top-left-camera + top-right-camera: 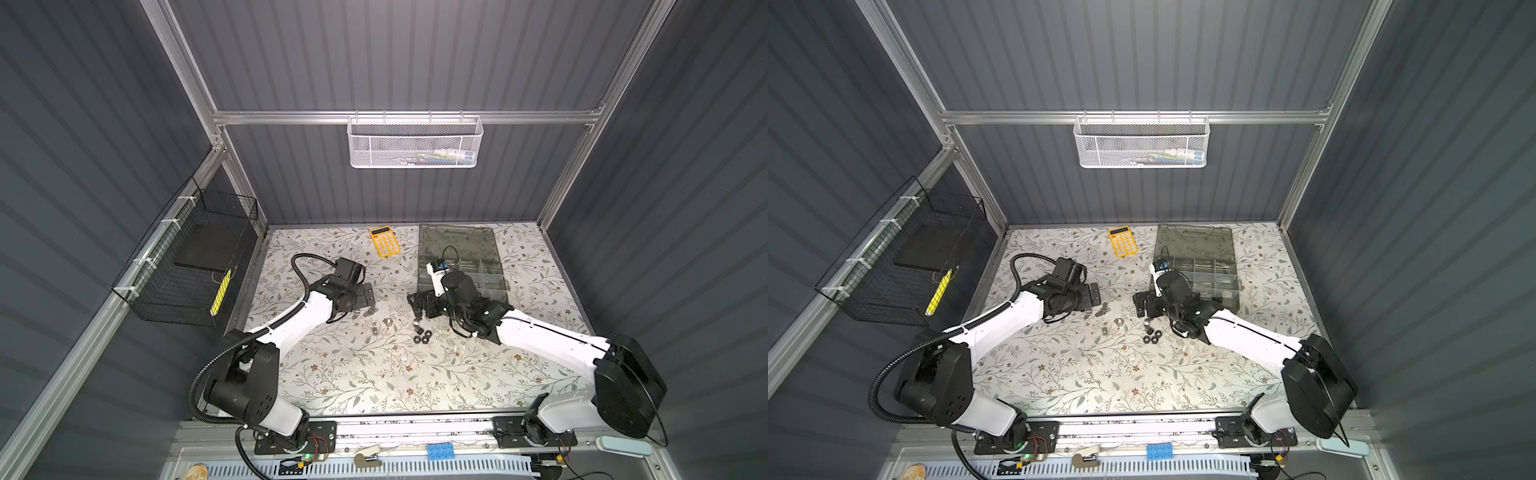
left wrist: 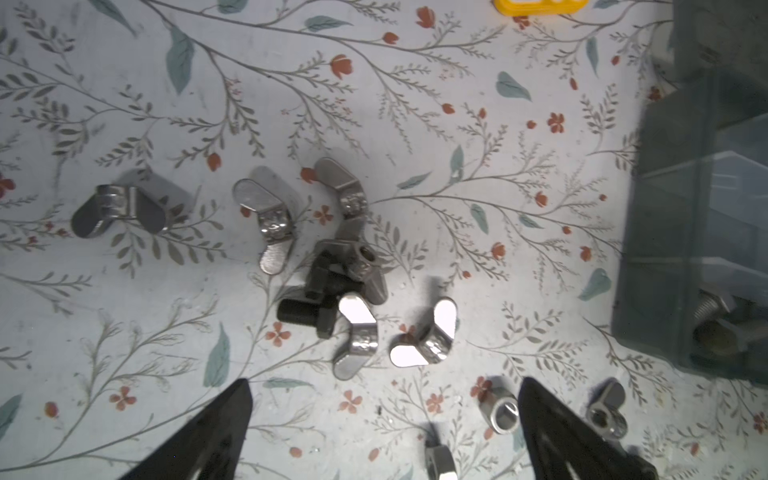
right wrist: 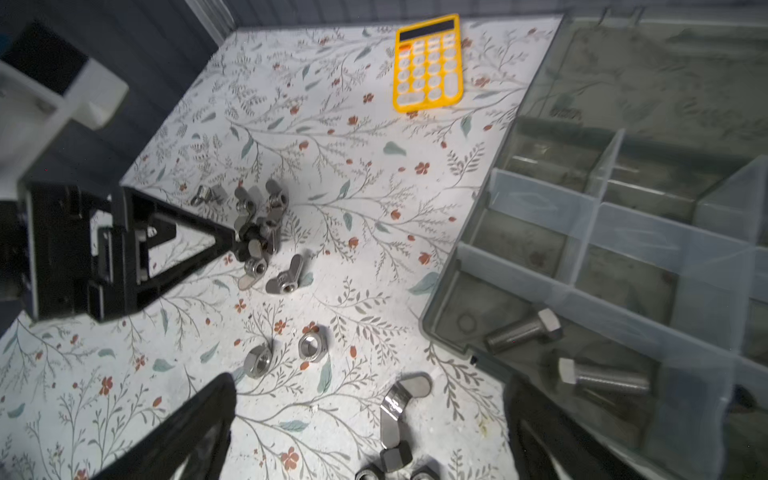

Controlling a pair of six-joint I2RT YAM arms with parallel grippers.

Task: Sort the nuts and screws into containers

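Floral tabletop [image 1: 374,374]: wing nuts [image 2: 360,337], hex nuts [image 3: 311,347] loose mid-frame. Organizer box [image 3: 540,199], right, holds two silver screws [image 3: 521,332]. Mostly unsorted. Left gripper [image 2: 385,381], right gripper [image 3: 370,380] wide, empty.

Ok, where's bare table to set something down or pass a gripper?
Free: the near strip of table, in front of the black nuts; the far-left corner beside the calculator. Crowded: the middle, wing nuts by the left gripper, hex nuts between it and the right gripper, organizer box behind.
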